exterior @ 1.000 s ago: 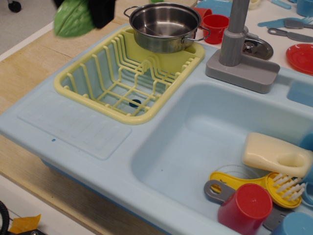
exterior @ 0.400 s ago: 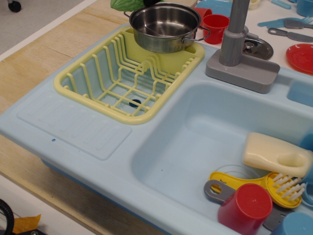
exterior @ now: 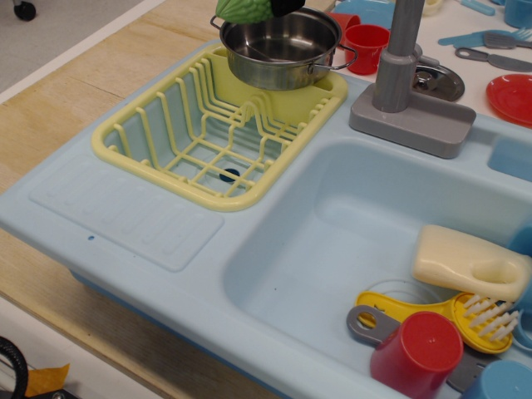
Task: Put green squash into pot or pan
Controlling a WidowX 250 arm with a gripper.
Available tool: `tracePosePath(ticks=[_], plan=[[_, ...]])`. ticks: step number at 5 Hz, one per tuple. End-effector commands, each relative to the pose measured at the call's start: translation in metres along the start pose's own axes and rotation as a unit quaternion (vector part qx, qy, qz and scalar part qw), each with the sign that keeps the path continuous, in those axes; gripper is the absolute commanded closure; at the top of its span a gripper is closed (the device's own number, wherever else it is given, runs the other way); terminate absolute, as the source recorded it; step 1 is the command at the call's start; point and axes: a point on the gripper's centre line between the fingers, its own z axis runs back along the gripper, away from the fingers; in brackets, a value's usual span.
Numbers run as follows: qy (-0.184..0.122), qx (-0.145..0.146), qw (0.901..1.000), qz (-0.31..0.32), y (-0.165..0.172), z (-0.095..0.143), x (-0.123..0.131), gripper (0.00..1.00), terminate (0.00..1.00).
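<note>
- The pot [exterior: 281,43], a shiny steel one with two loop handles, sits on the far end of the yellow dish rack [exterior: 218,133], and serves here as the landmark.
- The green squash [exterior: 242,10] shows at the top edge of the view, over the pot's far-left rim; only its lower part is in frame, and it looks held above the pot rather than resting inside.
- A dark shape, the gripper [exterior: 285,6], sits just right of the squash at the top edge; so little of it shows that I cannot tell how its jaws stand.
- The pot's inside shows bare metal.
- Right of the pot stand two red cups [exterior: 362,41], close by its handle.
- Further right of the pot rises the grey toy faucet [exterior: 405,75].
- Well in front and to the right of the pot, the blue sink basin [exterior: 332,241] holds a cream piece [exterior: 465,262], a yellow brush [exterior: 449,312] and a red cup [exterior: 418,353].
</note>
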Motion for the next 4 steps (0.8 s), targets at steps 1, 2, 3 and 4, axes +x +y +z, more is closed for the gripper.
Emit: tracePosePath(ticks=[1,2,3,4], plan=[[-0.004,-0.013,0.9998,-0.016,-0.0024,0.0130,0.0099,0.00,0.00],[-0.004,-0.013,0.9998,-0.016,-0.0024,0.0130,0.0099,0.00,0.00],[-0.004,-0.013,0.9998,-0.016,-0.0024,0.0130,0.0099,0.00,0.00],[-0.004,-0.013,0.9998,-0.016,-0.0024,0.0130,0.0099,0.00,1.00]])
